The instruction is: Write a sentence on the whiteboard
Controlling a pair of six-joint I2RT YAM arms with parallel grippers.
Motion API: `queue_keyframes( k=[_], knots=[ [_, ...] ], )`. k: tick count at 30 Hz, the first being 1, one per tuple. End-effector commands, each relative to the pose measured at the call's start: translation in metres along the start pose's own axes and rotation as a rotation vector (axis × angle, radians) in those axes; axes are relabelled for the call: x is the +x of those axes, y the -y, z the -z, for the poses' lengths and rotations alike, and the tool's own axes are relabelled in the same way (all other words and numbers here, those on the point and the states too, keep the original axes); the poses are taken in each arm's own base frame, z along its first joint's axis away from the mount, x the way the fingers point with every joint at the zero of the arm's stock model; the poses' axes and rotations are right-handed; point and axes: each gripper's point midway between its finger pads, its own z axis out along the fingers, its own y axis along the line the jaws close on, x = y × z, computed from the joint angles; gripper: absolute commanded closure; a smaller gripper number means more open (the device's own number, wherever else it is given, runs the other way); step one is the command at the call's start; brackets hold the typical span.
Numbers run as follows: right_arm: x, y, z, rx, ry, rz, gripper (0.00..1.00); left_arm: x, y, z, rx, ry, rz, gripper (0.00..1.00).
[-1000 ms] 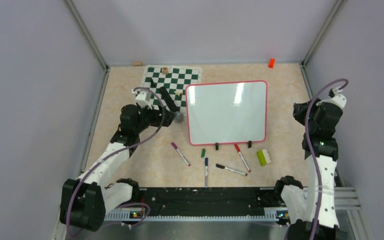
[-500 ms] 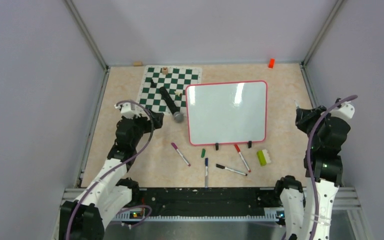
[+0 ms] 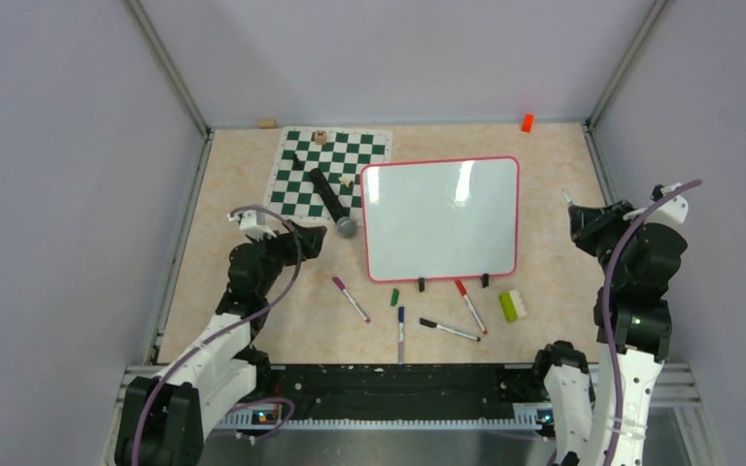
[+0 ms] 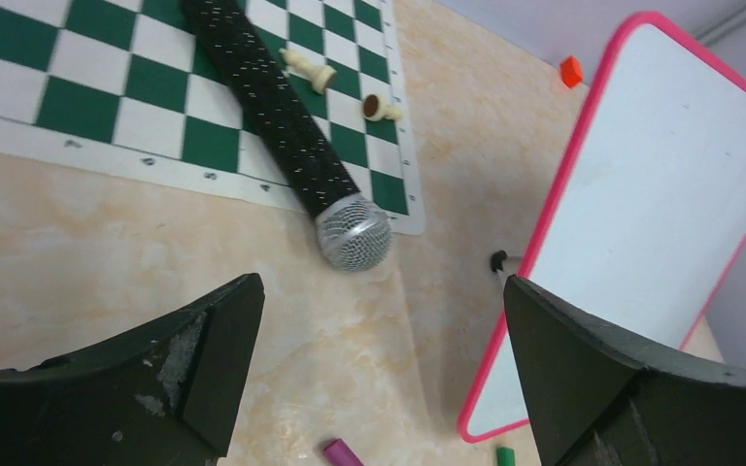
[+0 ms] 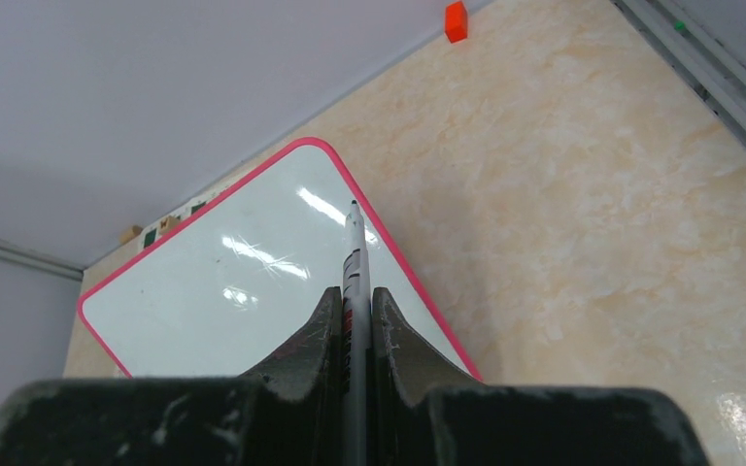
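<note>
- The whiteboard (image 3: 440,218) sits in the middle of the table. Its long side runs left to right. It rests on two small black feet at its near edge.
- The board is white and shiny, and no writing shows on it.
- The right gripper (image 5: 354,296) is squeezed tight on a pen (image 5: 354,252). The pen sticks out straight past the fingers.
- The board lies to the left of this gripper, just beside it. In the top view the pen points far and a bit left, at the table just off the board's right edge.
- The right arm stands tall at the right side of the table. It is bent at the top so the hand leans in over the table.
- I think this arm should do the writing, since it has the pen. It needs to go left and tip the pen down onto the board.
- The left gripper (image 4: 384,291) is wide open with nothing in it. It is low, just left of the board's near left corner.
- A black microphone (image 4: 282,126) lies partly on the chess mat (image 4: 107,107), just past the left gripper.
- Loose pens (image 3: 403,316) lie on the table near the board's feet.
</note>
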Motion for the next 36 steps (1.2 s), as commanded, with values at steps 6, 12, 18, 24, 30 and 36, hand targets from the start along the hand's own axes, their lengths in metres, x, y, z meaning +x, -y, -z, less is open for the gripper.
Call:
queue_keyframes(
  k=[6, 12, 18, 24, 30, 36],
  knots=[
    [-0.021, -0.038, -0.004, -0.151, -0.018, 0.042, 1.0, 0.009, 0.08, -0.004, 0.482, -0.054, -0.089, 0.04],
    [-0.012, -0.045, -0.014, -0.222, -0.064, 0.066, 1.0, 0.032, 0.101, -0.014, 0.642, -0.22, -0.083, 0.01],
    [-0.003, -0.039, -0.018, -0.208, -0.092, 0.058, 1.0, 0.053, 0.108, -0.024, 0.691, -0.38, -0.129, 0.01],
    [0.006, -0.032, -0.025, -0.164, -0.168, 0.037, 1.0, 0.039, 0.129, -0.034, 0.679, -0.333, -0.076, 0.01],
    [0.003, -0.032, -0.032, -0.135, -0.185, 0.049, 1.0, 0.053, 0.117, -0.038, 0.697, -0.282, -0.142, 0.01],
    [0.021, -0.041, -0.051, -0.058, -0.243, 0.144, 1.0, 0.057, 0.128, -0.037, 0.781, -0.34, -0.175, 0.01]
  ],
)
